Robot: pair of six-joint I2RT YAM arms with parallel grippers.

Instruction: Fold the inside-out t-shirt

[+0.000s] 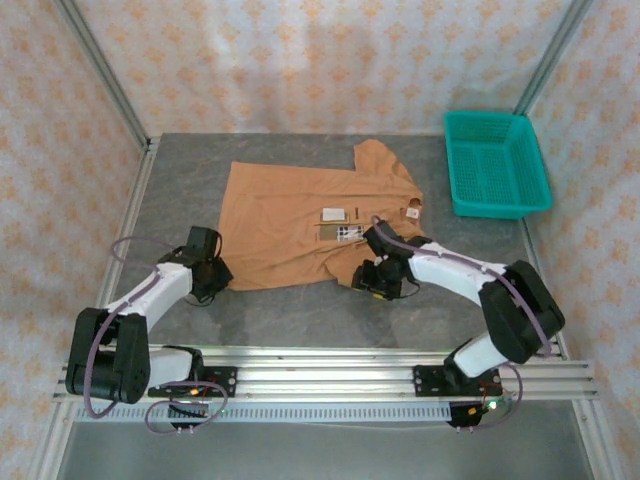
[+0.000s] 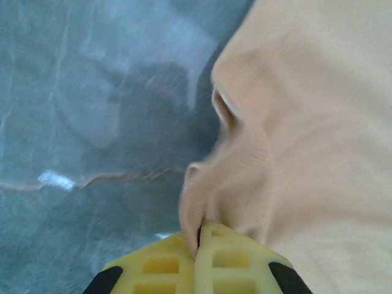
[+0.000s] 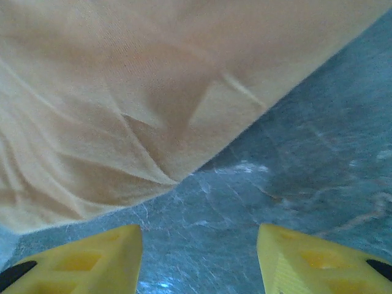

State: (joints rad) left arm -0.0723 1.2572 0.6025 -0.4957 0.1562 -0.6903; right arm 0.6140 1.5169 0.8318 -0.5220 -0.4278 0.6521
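Grey table (image 1: pixel 300 310) bare along 6 o'clock, loads of room. Tan t-shirt (image 1: pixel 290 220) spread flat mid-table. Teal basket (image 1: pixel 500 210) at 2 o'clock, well apart. Left gripper (image 2: pixel 199 229) pinched tight on the t-shirt's 7 o'clock corner. Right gripper (image 3: pixel 199 236) jaws apart, just off the 5 o'clock hem.

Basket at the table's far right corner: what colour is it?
The basket is teal green, clearest in the top external view.

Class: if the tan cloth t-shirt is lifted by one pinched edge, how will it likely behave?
The tan soft cloth t-shirt will probably droop, not stay flat: it bunches into folds where the left gripper pinches its edge. It looks thin, so likely light. Pushed, it may wrinkle rather than slide whole, given its creased hem.
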